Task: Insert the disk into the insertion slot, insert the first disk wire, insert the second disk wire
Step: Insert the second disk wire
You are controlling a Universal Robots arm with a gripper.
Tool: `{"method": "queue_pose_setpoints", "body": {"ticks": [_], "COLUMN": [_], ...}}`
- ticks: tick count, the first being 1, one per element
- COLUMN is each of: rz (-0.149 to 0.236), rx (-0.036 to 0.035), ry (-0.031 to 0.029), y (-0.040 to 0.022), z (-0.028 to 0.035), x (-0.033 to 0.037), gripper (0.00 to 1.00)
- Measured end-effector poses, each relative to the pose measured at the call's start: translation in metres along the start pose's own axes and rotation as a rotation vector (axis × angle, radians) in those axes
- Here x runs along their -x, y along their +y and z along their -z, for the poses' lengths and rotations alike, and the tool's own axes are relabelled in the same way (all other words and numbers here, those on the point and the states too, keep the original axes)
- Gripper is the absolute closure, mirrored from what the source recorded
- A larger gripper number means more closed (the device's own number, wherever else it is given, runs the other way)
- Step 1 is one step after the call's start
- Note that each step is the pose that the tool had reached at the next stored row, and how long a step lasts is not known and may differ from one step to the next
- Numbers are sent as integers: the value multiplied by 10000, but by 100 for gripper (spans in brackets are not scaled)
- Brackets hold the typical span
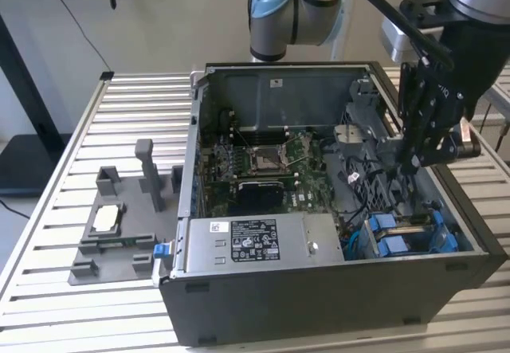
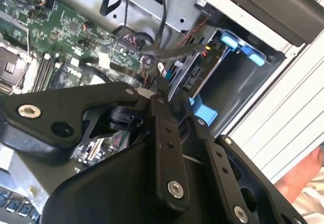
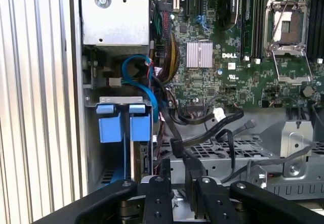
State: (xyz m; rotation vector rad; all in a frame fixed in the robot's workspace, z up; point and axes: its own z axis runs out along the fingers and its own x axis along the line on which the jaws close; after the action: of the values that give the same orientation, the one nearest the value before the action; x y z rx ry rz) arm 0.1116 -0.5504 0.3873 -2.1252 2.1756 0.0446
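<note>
The fingers (image 3: 161, 193) are hanging inside the open computer case (image 1: 335, 305), which is standing on the slatted surface (image 1: 143, 106). They are sitting close together, and a black wire (image 3: 177, 147) is running straight into the narrow gap between their tips. In both wrist views they are looking clamped on the end of this wire, though the plug itself is hidden between them.

The disk (image 3: 140, 128) is lying a little ahead of the fingertips and off to one side, near them but not touching. Its blue carrier is sitting inside the insertion slot (image 3: 120, 100) of the grey drive cage, close to the case wall. Its silver face is not showing, so I am judging only from the blue tabs that it is seated.

So the first step is appearing done, and the wire work is going on. The held wire is not yet touching the disk, as far as I can see. A blue cable (image 3: 142, 87) is curling just beyond the cage. Whether it is already plugged in, and which of the two wires the fingers are holding, I cannot tell.
</note>
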Motion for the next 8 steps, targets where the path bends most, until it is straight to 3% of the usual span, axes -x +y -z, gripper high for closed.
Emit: {"method": "queue_pose_setpoints", "body": {"ticks": [8], "rz": [357], "rx": [31], "ry": [32], "y": [88], "z": [-29], "x": [15], "gripper": [73]}}
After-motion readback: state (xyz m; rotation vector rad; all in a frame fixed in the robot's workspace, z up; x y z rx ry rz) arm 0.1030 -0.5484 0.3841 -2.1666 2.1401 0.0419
